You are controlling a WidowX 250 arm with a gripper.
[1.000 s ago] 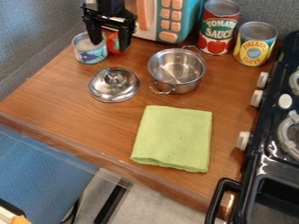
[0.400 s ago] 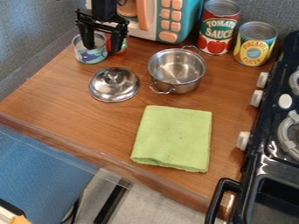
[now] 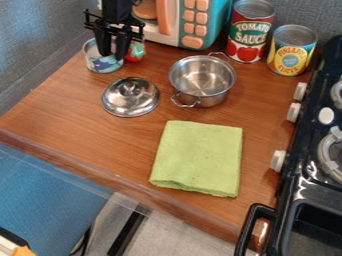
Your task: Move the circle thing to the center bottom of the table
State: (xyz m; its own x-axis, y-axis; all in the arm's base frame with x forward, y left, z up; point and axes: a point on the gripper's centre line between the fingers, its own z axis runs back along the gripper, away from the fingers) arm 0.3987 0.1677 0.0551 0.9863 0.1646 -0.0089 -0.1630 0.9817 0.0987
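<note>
The black gripper (image 3: 112,55) hangs at the upper left over the small round blue-and-white can (image 3: 104,64). Its fingers are open, with a narrow gap between them. The left finger comes down over the can's open top, and the right one is at the can's right rim; whether either touches it I cannot tell. The can stands upright, its top partly hidden by the fingers. A round silver lid (image 3: 131,97) with a knob lies on the brown wooden table (image 3: 73,115), just in front of the can.
Right of the lid stands a silver pot (image 3: 202,81). A folded green cloth (image 3: 198,158) lies near the front edge. Behind are a red object (image 3: 135,51), a toy microwave (image 3: 194,25), a tomato can (image 3: 250,32) and a yellow can (image 3: 292,50). The black stove (image 3: 307,165) borders the right.
The gripper has shifted slightly left over the round can, and its fingers have come closer together. More of the red object behind it shows. The can, lid, pot and cloth have stayed put.
</note>
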